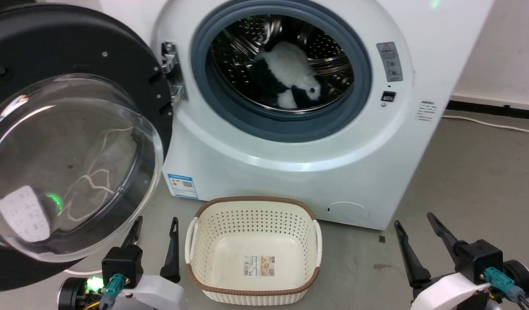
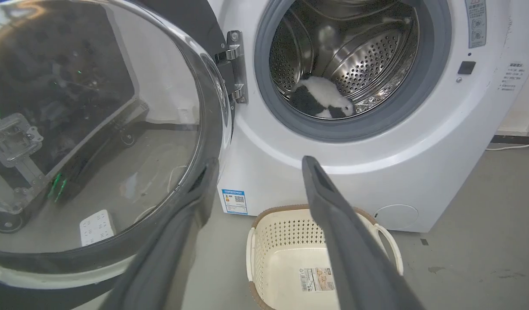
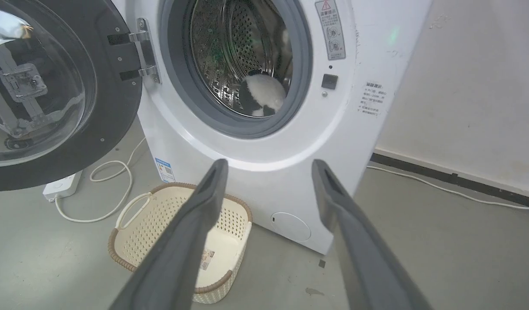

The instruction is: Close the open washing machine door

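- You have the washing machine door (image 1: 70, 142) swung wide open at the left of the head view. Its black rim and bulging glass window face you, and it hangs from the metal hinge (image 1: 172, 71) at the left edge of the opening.
- The washing machine (image 1: 333, 172) fills the upper middle of that view. Its grey gasket (image 1: 230, 107) rings the steel drum (image 1: 329, 47), and a black-and-white plush toy (image 1: 290, 73) lies inside the drum.
- A blue label (image 1: 182, 185) sits low on the washer's front, just right of the door's lower edge.
- Your left gripper (image 1: 157, 220) is at the lower left with its fingers spread and nothing between them. Its outer finger overlaps the bottom of the door's glass in the head view, and in the left wrist view it runs up beside the lower rim. You cannot tell from the pictures whether it touches.
- Your right gripper (image 1: 414, 219) is at the lower right, also spread and empty, well apart from the door and in front of the washer's right corner.
- A cream perforated basket (image 1: 256, 201) with a brown rim stands on the grey floor (image 1: 484, 181) at the bottom centre, between the two grippers and just in front of the washer.
- In the right wrist view, a white power strip (image 3: 62, 187) and its looping cable (image 3: 118, 189) lie on the floor under the open door.
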You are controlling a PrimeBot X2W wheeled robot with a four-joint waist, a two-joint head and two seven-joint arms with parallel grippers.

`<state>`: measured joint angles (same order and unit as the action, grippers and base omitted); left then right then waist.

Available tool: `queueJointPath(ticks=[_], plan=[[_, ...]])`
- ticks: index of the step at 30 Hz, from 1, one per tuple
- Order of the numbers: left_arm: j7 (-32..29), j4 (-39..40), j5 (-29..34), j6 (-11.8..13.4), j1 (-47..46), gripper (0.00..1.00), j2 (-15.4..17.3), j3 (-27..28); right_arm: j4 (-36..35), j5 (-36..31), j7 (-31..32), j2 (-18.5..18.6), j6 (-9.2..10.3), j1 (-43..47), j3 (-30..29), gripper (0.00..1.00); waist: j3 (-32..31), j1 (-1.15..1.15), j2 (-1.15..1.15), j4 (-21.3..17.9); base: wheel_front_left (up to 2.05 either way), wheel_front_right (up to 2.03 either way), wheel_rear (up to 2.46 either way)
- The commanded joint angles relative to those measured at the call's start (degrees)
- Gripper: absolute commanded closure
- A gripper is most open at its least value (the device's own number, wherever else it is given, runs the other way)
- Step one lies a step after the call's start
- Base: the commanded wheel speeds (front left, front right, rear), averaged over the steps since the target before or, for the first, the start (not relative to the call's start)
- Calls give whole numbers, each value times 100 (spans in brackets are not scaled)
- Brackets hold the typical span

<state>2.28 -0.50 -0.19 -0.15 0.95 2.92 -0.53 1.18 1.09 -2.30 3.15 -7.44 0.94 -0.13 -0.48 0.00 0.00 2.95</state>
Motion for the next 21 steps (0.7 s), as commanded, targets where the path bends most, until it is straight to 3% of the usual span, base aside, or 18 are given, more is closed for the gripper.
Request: queueJointPath(ticks=[1,21], plan=[[68,-9,-23,16,40,0,17,3,24,60,-67,-5,-1,57,12,0,-20,0,0,81,0,0,0],[295,200,-97,185,224,0,22,143,396,71,-294,-9,-2,-282,590,0,16,0,0,739,-1,-1,-1]])
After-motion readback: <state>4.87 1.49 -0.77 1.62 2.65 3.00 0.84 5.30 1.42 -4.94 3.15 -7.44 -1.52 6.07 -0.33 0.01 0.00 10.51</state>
